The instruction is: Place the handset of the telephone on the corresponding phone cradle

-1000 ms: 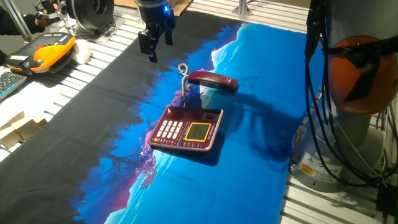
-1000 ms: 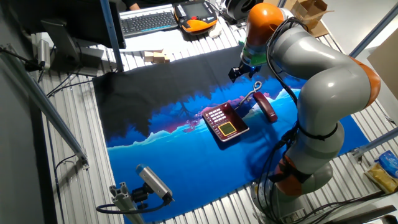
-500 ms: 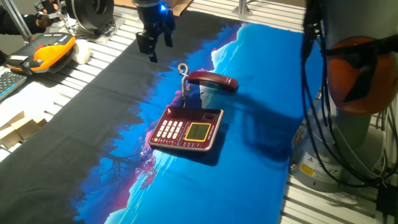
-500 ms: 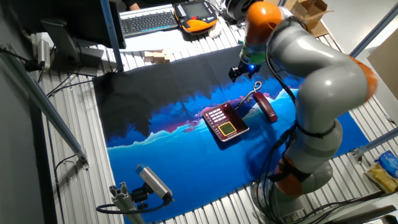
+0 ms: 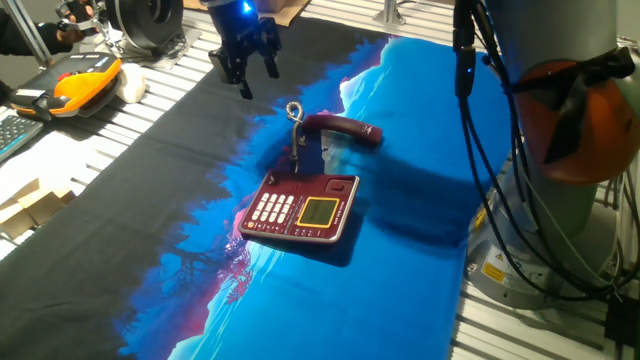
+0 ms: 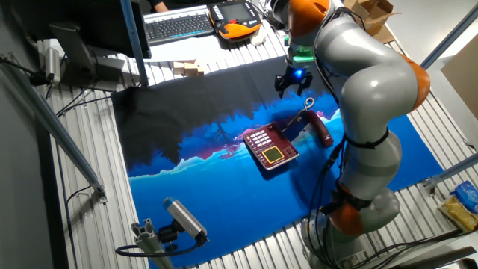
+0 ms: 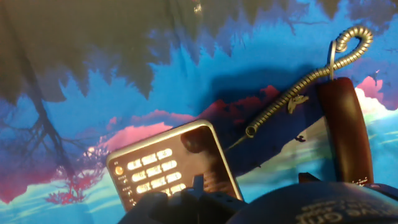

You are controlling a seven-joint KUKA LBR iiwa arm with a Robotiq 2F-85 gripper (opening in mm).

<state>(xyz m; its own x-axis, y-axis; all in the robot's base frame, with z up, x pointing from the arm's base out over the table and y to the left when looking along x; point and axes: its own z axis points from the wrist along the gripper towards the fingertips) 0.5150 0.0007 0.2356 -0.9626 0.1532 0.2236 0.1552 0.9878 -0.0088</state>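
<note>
one fixed view
surface: blue-and-black printed cloth (image 5: 400, 150) over a slatted metal table (image 5: 130, 110)
gripper (image 5: 244, 72): hangs above the cloth's black part, fingers spread, nothing between them
handset (image 5: 343, 129): lying on the cloth just behind the telephone (image 5: 300, 208), off the base; below and to the right of the fingers, apart from them
cord (image 5: 294, 130): pale curly, arching up in a loop from telephone to handset
count: 1 handset, 1 telephone, 1 gripper

the other fixed view
background: keyboard (image 6: 179, 25) and orange-black device (image 6: 234, 16) at the table's far edge
gripper (image 6: 293, 83): over the black cloth, beyond the telephone (image 6: 269, 146); fingers spread, nothing between them here
handset (image 6: 321, 128): on the cloth right of the telephone, nearer the arm's base than the fingers, not touching them

hand view
surface: same blue, black, pink print
telephone (image 7: 168, 167): keypad at lower centre
handset (image 7: 346, 134): at right edge, lengthwise, beside the telephone
cord (image 7: 317, 68): running from its top end down to the base
fingers: not clearly seen
</note>
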